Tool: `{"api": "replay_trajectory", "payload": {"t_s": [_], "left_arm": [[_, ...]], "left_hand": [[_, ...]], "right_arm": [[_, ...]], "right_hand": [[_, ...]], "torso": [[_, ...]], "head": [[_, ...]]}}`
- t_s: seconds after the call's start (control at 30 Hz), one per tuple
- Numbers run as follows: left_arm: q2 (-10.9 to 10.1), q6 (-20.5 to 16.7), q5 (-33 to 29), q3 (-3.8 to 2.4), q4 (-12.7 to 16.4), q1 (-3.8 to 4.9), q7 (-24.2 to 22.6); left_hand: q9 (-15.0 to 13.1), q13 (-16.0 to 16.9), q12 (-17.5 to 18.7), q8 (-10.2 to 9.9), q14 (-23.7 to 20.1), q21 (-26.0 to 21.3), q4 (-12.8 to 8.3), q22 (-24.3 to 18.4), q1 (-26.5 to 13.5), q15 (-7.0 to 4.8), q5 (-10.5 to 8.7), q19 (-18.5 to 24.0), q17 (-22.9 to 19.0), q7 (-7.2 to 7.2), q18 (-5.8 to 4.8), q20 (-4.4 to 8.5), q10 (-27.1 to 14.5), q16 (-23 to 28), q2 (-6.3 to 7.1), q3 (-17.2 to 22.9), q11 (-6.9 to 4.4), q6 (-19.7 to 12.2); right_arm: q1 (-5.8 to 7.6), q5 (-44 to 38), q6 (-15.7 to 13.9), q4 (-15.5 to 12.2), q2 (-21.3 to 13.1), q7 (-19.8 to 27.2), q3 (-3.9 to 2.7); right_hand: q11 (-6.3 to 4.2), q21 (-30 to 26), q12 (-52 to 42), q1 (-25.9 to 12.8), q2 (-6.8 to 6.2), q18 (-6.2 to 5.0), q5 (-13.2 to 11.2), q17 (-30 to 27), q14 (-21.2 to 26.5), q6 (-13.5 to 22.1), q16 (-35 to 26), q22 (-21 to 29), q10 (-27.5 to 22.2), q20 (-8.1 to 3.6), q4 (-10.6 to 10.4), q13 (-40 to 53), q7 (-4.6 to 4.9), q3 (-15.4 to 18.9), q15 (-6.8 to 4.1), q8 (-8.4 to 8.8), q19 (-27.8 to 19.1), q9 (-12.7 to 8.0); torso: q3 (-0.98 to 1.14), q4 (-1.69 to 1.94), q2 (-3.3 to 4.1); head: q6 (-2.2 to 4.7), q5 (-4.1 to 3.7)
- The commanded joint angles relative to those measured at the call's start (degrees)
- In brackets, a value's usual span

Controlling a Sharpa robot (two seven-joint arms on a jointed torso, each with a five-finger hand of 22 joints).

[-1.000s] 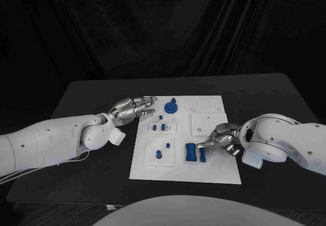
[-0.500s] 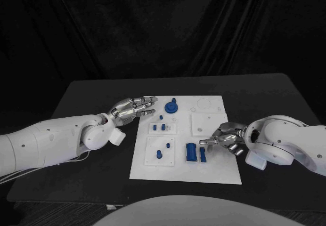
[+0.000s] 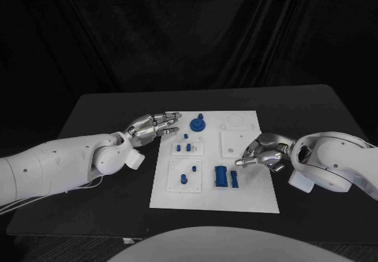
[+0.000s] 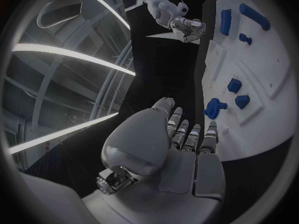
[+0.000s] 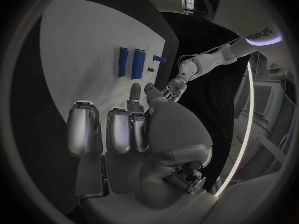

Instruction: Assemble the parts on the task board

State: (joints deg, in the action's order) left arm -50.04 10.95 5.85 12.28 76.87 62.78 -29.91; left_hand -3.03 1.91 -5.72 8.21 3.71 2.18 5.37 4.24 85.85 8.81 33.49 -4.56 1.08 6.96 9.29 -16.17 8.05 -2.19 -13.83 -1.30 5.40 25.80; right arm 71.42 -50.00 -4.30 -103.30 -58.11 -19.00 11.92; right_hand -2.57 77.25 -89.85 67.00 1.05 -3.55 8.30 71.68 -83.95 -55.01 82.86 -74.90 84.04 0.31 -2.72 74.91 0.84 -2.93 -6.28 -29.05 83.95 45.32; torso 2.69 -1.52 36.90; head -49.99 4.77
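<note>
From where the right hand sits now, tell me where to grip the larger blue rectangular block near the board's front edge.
Probably across its two long sides. The larger blue rectangular block lies flat on the white task board, long axis running front to back, with a slimmer blue bar close on its right. Bring the right hand down from above; a sideways approach would likely bump the bar.

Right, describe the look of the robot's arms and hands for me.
Both arms wear smooth white rounded shells with small dark screw dots. The left arm has thin white cables trailing beneath it; the right arm has bulbous casings. The left hand and right hand are silver metal with segmented fingers.
</note>
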Motion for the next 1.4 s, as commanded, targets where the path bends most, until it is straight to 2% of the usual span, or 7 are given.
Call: {"api": "replay_trajectory", "payload": {"t_s": [0.03, 0.1, 0.17, 0.3, 0.57, 0.8, 1.4], "left_arm": [[0.0, 0.3, -0.1, -0.05, 0.1, -0.18, -1.0], [-0.1, 0.3, -0.1, -0.05, 0.1, -0.26, -1.1], [-0.2, 0.3, -0.1, -0.05, 0.2, -0.37, -1.1], [-0.2, 0.3, -0.1, -0.05, 0.2, -0.48, -1.1], [-0.4, 0.3, -0.1, -0.05, 0.4, -0.56, -1.1], [-0.4, 0.3, -0.1, -0.05, 0.4, -0.58, -1.1], [-0.4, 0.5, -0.1, -0.05, 0.3, -0.60, -1.0]], "left_hand": [[-0.1, 0.1, -0.2, 0.3, 0.4, 0.3, 0.0, -0.1, -0.6, -0.09, 0.31, -0.1, 0.1, 0.05, 1.06, -0.15, 0.4, -0.3, 0.11, 0.3, 0.22, 0.3], [-0.1, 0.1, -0.2, 0.3, 0.4, 0.3, 0.0, -0.1, -0.6, -0.09, 0.31, -0.1, 0.1, 0.05, 1.06, -0.15, 0.4, -0.3, 0.11, 0.3, 0.22, 0.3], [-0.1, 0.1, -0.2, 0.3, 0.4, 0.3, 0.0, -0.1, -0.6, -0.09, 0.31, -0.1, 0.1, 0.05, 1.06, -0.15, 0.4, -0.3, 0.11, 0.3, 0.22, 0.3], [-0.1, 0.1, -0.2, 0.3, 0.4, 0.3, 0.0, -0.1, -0.6, -0.09, 0.31, -0.1, 0.1, 0.05, 1.06, -0.15, 0.4, -0.3, 0.11, 0.3, 0.22, 0.3], [-0.1, 0.1, -0.2, 0.3, 0.4, 0.3, 0.0, -0.1, -0.6, -0.09, 0.31, -0.1, 0.1, 0.05, 1.06, -0.15, 0.4, -0.3, 0.11, 0.3, 0.22, 0.3], [-0.1, 0.1, -0.2, 0.3, 0.4, 0.3, 0.0, -0.1, -0.6, -0.09, 0.31, -0.1, 0.1, 0.05, 1.06, -0.15, 0.4, -0.3, 0.11, 0.3, 0.22, 0.3], [-0.1, 0.1, -0.3, 0.3, 0.4, 0.3, -0.1, -0.1, -0.7, -0.19, 0.36, -0.1, 0.1, 0.14, 1.07, -0.15, 0.5, -0.4, 0.17, 0.6, 0.33, 0.5]], "right_arm": [[-0.65, -10.1, 0.0, -0.5, -0.3, 0.6, 0.01], [-1.04, -11.7, 0.6, -0.7, -0.3, -0.4, 0.01], [-1.59, -13.0, 1.7, -0.8, -0.1, -1.9, 0.01], [-2.45, -14.4, 2.4, -1.0, 0.1, -3.4, 0.01], [-3.62, -15.6, 3.3, -1.2, 0.7, -5.2, 0.01], [-4.37, -15.9, 4.6, -1.2, 1.3, -6.1, 0.01], [-5.31, -16.0, 4.8, 0.1, 3.3, -7.6, 0.01]], "right_hand": [[-0.82, -0.2, -0.1, 1.1, -0.36, 0.65, -0.7, -0.1, -3.0, 2.6, -0.1, -11.2, 6.0, -0.39, 0.1, 15.1, -0.45, 1.3, -0.46, -5.25, 1.6, 6.2], [-1.26, -0.2, -0.1, 0.9, -0.03, 0.61, -0.8, -0.2, -3.0, 4.2, -0.2, -11.2, 6.0, -0.74, -0.4, 15.1, -0.80, 2.3, -0.72, -9.75, 1.6, 11.8], [-1.42, -0.4, -0.1, 0.7, 0.00, 0.57, -1.2, -0.3, -3.0, 4.9, -0.3, -11.2, 6.0, -0.92, -0.9, 15.1, -1.03, 3.1, -0.88, -11.97, 1.6, 15.0], [-1.63, -0.6, -0.1, 0.2, 0.08, 0.52, -2.0, -0.6, -3.0, 3.8, -0.4, -11.1, 6.0, -1.05, -1.5, 15.1, -1.28, 3.8, -1.04, -15.10, 1.5, 18.3], [-1.78, -0.8, -0.1, -0.4, -0.02, 0.48, -2.5, -0.8, -2.9, 1.5, -0.5, -11.0, 6.0, -1.18, -2.0, 15.1, -1.44, 4.4, -1.16, -18.94, 1.4, 21.6], [-1.87, -1.0, -0.1, -0.9, -0.31, 0.44, -3.3, -1.0, -2.9, 0.4, -0.6, -11.0, 6.0, -1.26, -2.5, 15.1, -1.55, 5.1, -1.24, -20.89, 1.4, 23.5], [-1.92, -1.4, -0.1, -0.8, -0.31, 0.36, -3.1, -1.3, -2.9, 0.2, -0.8, -10.9, 6.0, -1.30, -2.6, 15.1, -1.62, 5.2, -1.29, -21.46, 1.3, 24.3]], "torso": [[-0.09, -0.04, -0.17], [-0.17, -0.02, -0.40], [-0.25, 0.07, -0.64], [-0.19, -0.17, -0.96], [-0.18, -0.25, -1.22], [-0.21, -0.19, -1.07], [-0.21, -0.26, -1.23]], "head": [[-0.01, 0.02], [-0.01, 0.05], [-0.01, 0.14], [-0.01, 0.48], [-0.01, 0.76], [-0.01, 0.73], [-0.01, 0.51]]}}
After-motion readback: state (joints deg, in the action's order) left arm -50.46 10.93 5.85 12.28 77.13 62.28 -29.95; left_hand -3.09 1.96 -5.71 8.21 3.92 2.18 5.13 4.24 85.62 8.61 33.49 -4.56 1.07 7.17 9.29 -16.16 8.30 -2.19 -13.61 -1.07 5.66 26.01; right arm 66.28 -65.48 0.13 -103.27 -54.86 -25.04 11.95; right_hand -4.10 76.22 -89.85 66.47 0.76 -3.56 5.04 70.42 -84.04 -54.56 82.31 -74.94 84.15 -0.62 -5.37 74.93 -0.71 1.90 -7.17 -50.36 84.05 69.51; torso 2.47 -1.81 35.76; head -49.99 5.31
